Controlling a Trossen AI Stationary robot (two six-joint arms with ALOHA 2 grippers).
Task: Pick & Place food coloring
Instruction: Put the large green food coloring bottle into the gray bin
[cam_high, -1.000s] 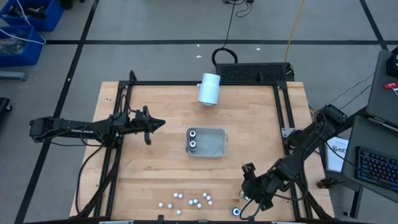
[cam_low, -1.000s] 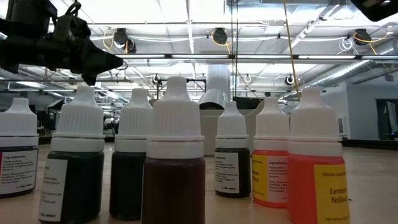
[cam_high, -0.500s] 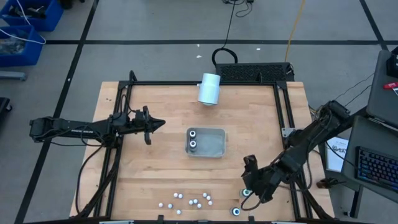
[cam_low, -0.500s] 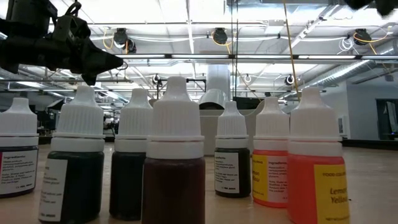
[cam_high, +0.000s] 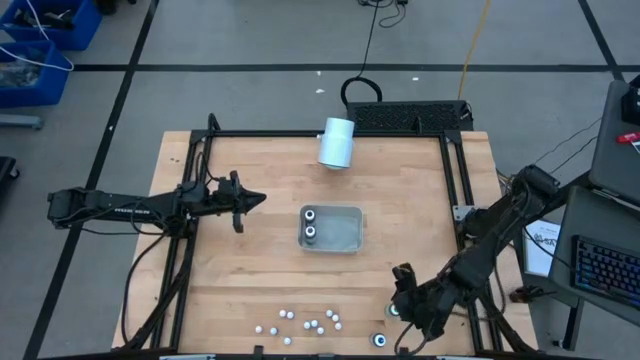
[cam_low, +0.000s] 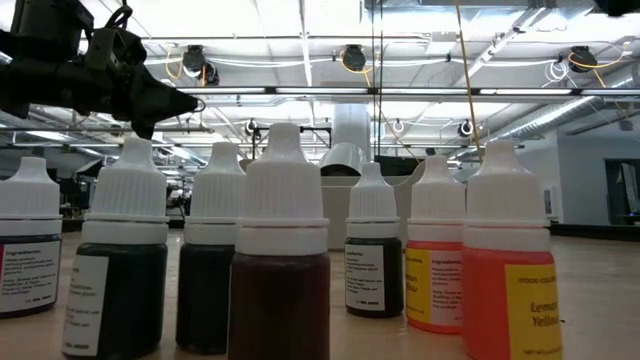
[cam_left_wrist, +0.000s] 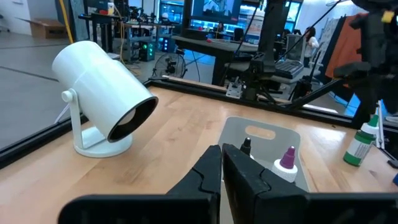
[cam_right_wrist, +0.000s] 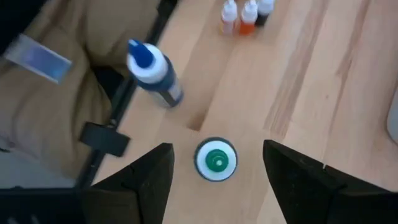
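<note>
The food coloring stands in groups. Several small white-capped bottles (cam_high: 305, 322) cluster upright near the table's near edge, and fill the low view (cam_low: 283, 250). Two bottles (cam_high: 310, 223) stand in the grey tray (cam_high: 345, 232). A green-capped bottle (cam_right_wrist: 216, 159) and a blue-capped one (cam_right_wrist: 154, 73) stand at the near right. My right gripper (cam_right_wrist: 217, 149) hangs open above the green-capped bottle (cam_high: 393, 311), one finger on either side, touching nothing. My left gripper (cam_left_wrist: 222, 163) is shut and empty, held level over the table's left part (cam_high: 255, 198).
A large white cylinder (cam_high: 336, 142) on a foot stands at the far edge. A black frame (cam_high: 455, 180) runs along the table's sides. Bare wood lies between the tray and the small bottles.
My right gripper went a little toward the far edge and came back toward the near edge over the green-capped bottle, open throughout. No bottle has moved.
</note>
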